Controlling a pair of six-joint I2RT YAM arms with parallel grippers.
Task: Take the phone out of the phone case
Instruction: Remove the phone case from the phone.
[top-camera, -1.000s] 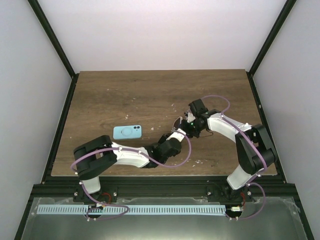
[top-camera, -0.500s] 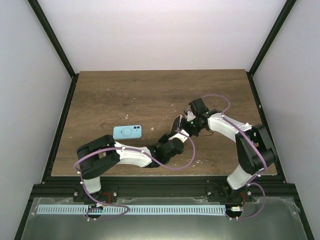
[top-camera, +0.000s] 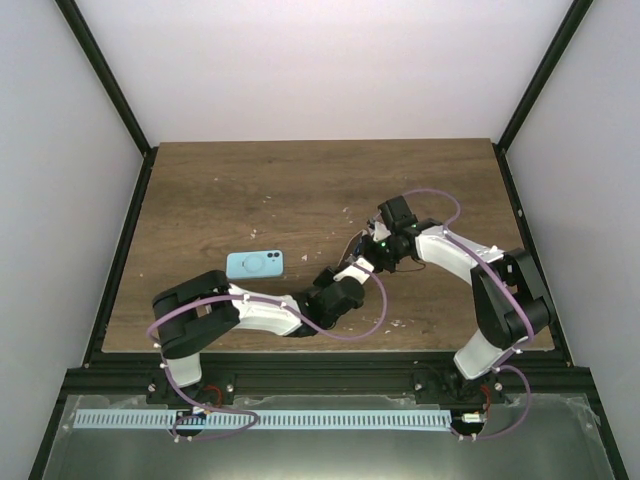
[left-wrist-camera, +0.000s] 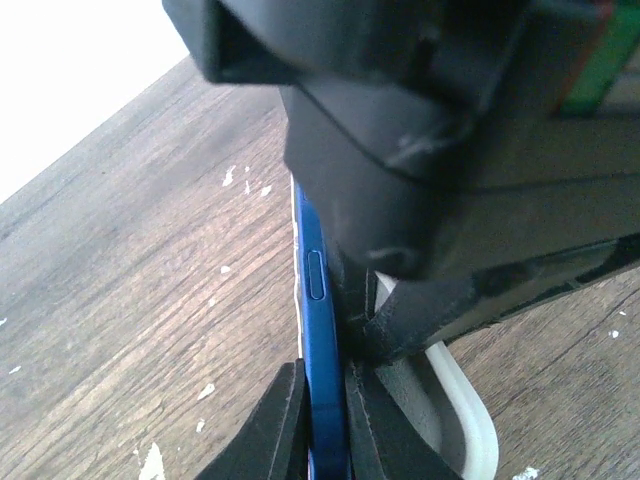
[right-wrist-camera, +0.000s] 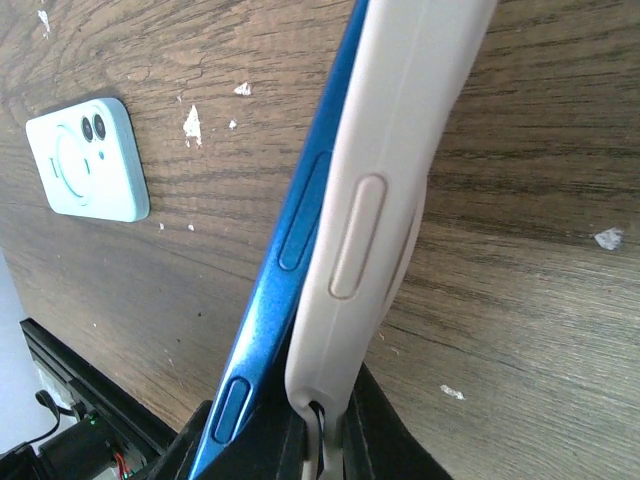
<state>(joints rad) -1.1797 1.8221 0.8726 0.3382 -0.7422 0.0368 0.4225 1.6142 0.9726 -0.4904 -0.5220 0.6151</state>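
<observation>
Left claw (left-wrist-camera: 325, 430) pinches the blue phone (left-wrist-camera: 312, 330) by its edge; right claw (right-wrist-camera: 318, 440) clamps the white case (right-wrist-camera: 400, 120). Both are at mid-table (top-camera: 250, 190), and the phone looks partly peeled out. The next move likely calls for pulling them apart.

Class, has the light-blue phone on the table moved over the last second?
No. The light-blue phone lies just as far from the table's left edge.

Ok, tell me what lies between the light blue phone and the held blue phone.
Only bare table with white flecks, seen in the right wrist view between the light blue phone and the blue phone with its white case.
</observation>
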